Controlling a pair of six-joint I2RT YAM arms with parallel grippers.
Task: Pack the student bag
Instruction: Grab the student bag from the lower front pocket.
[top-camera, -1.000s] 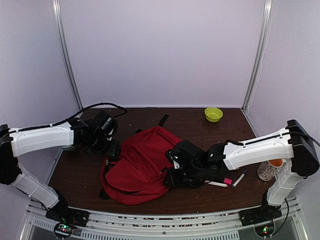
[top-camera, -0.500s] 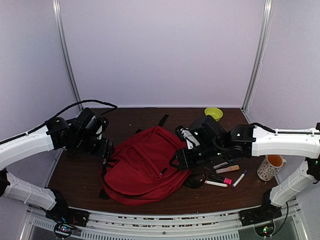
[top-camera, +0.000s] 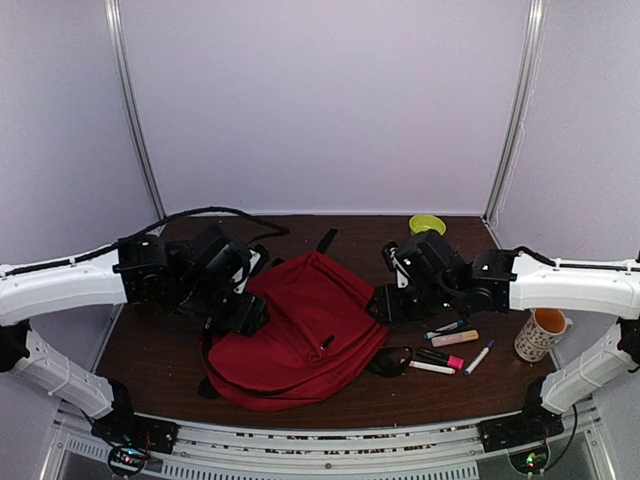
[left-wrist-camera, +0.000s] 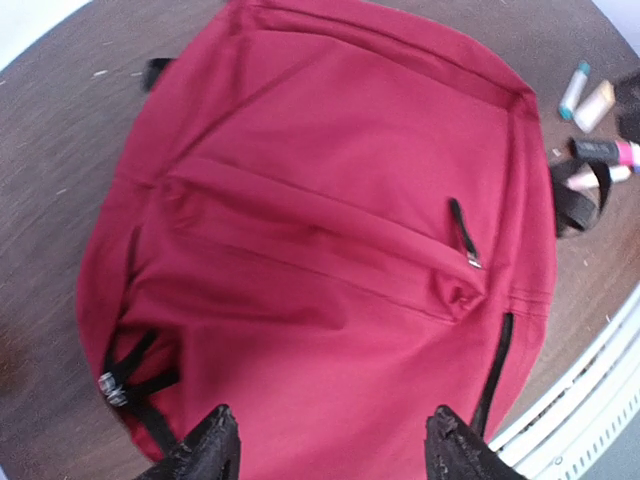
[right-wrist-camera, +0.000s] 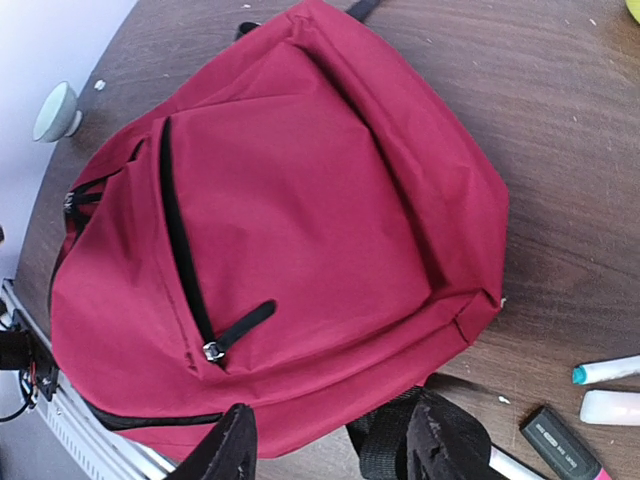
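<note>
The student bag (top-camera: 295, 335), dark red with black zippers, lies flat in the middle of the table, front pocket up. My left gripper (top-camera: 245, 312) hovers over its left side, open, with only red fabric (left-wrist-camera: 330, 250) below the jaws (left-wrist-camera: 330, 445). At the bag's right edge my right gripper (top-camera: 385, 300) is open too. In the right wrist view the right gripper (right-wrist-camera: 335, 440) is above the bag's (right-wrist-camera: 300, 220) lower edge and a black strap (right-wrist-camera: 385, 445), holding nothing. The front pocket zipper pull (right-wrist-camera: 213, 350) is shut.
Markers and pens lie right of the bag: a teal-capped one (top-camera: 445, 327), a beige stick (top-camera: 455, 338), a pink-capped highlighter (top-camera: 440, 357), a blue pen (top-camera: 479, 357). A mug (top-camera: 540, 335) stands at the right edge, a yellow-green bowl (top-camera: 427, 228) at the back. A strap loop (top-camera: 390, 362) pokes out.
My right gripper has opened, left the bag's right front and drawn back toward the bag's right edge. My left arm has swung right, over the bag's left side.
</note>
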